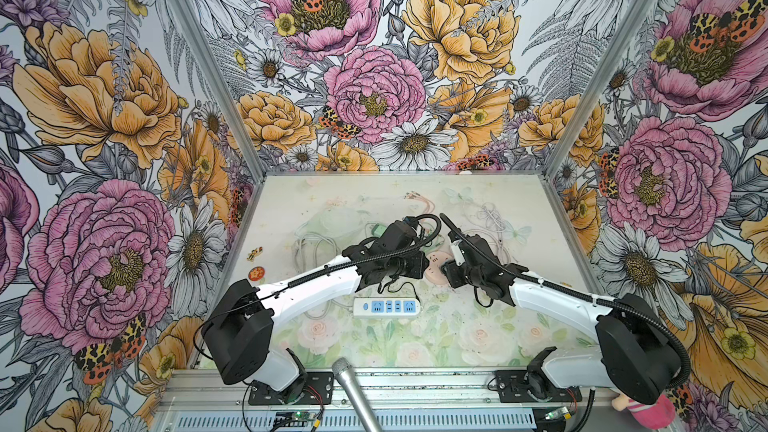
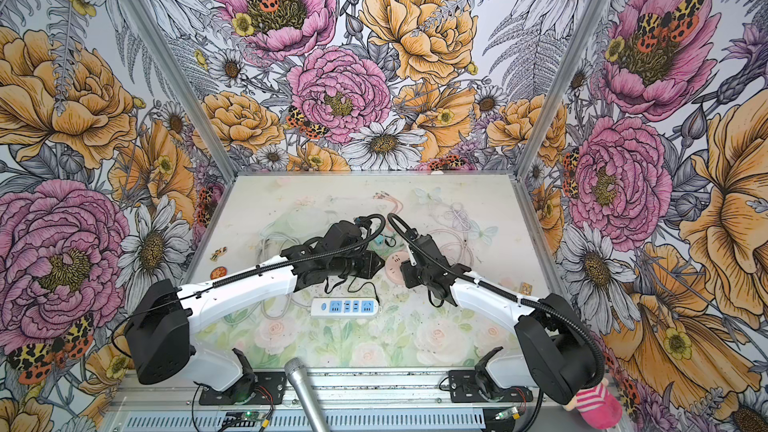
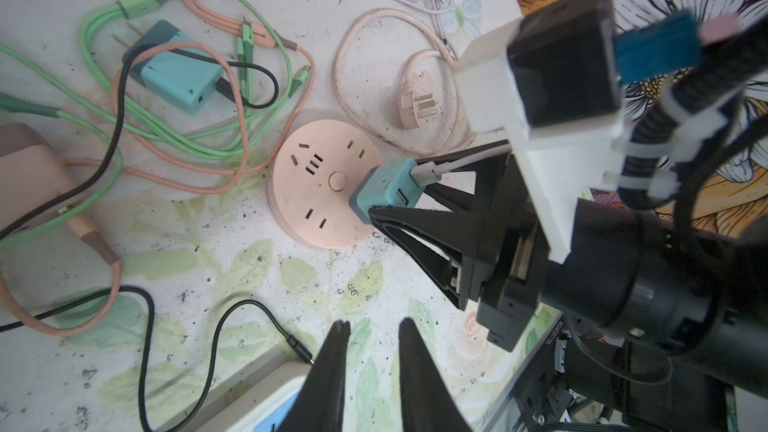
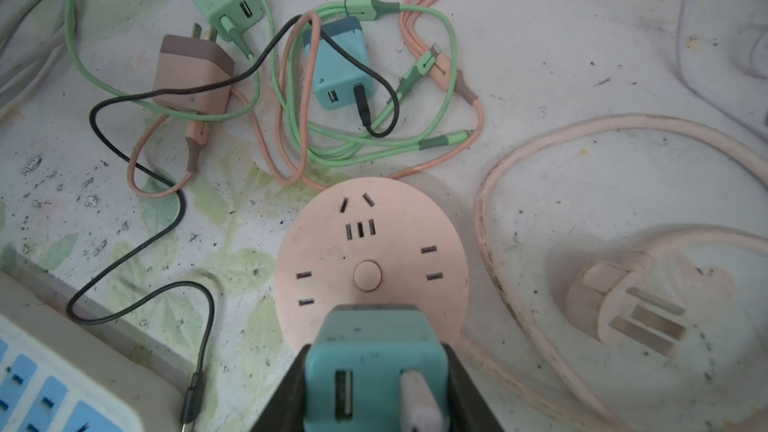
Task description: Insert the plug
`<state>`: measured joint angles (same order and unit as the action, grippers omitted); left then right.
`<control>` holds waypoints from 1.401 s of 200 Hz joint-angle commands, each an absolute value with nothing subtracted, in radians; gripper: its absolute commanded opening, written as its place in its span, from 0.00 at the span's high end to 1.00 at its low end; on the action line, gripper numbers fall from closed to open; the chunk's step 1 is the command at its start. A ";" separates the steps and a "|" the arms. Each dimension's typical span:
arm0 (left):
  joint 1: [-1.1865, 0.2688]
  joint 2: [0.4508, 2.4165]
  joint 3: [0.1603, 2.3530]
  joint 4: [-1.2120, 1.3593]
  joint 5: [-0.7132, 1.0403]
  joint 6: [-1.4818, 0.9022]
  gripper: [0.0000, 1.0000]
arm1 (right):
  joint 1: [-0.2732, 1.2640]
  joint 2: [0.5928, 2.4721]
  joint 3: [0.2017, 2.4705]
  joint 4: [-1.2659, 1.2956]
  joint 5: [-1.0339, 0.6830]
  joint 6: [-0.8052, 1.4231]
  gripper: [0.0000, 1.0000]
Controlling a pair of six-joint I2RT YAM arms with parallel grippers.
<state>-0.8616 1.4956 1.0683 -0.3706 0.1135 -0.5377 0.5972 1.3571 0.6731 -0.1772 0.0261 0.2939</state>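
**Charger poised at the pink hub's rim**

Microphone [image 1: 353, 388] pokes in over the table's [image 1: 457, 338] front edge, apart from the work. Just beyond it, nearer the front edge than the far one, lies a white power strip [image 1: 386, 306] with blue socket faces. The left gripper [image 3: 374, 326] hovers between the strip and the hub, jaws parted and empty, likely parked clear so the other arm has room. A black cable [image 3: 145, 347] loops past the strip.

At mid-table the right gripper [image 3: 392, 187] clamps a teal charger [image 3: 380, 193] by its two sides. The charger's USB face is turned back toward the wrist, with a white USB lead [image 4: 417, 405] plugged into one port. Held that way, the prong end faces the pink round socket hub [image 4: 370, 251]. The charger meets the hub at its rim on the right arm's side. Its prongs are hidden, so I cannot tell whether they are in slots. It looks tilted in the left wrist view, which suggests it is not seated.

Farther off, toward the far edge, the hub's own three-pin plug [image 4: 623, 309] lies prongs-up. Spare chargers [image 4: 336, 72] sit tangled in green and salmon cables [image 4: 353, 147].

No brand or writing is legible on any of them.
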 commanded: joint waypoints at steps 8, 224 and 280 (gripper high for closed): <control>-0.850 1.514 1.074 -0.365 0.149 -0.504 0.75 | 0.618 1.404 0.669 -0.257 0.041 0.284 1.00; -0.798 1.541 0.929 -0.184 0.226 -0.571 0.76 | 0.818 1.296 0.601 -0.526 0.221 0.569 1.00; -0.771 1.556 0.903 -0.155 0.256 -0.585 0.76 | 0.839 1.383 0.597 -0.525 0.181 0.599 1.00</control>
<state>-0.7837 1.5410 0.9195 -0.2001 0.2218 -0.5739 0.8246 1.3048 0.6510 -0.3660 0.2520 0.5549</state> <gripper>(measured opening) 0.242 0.416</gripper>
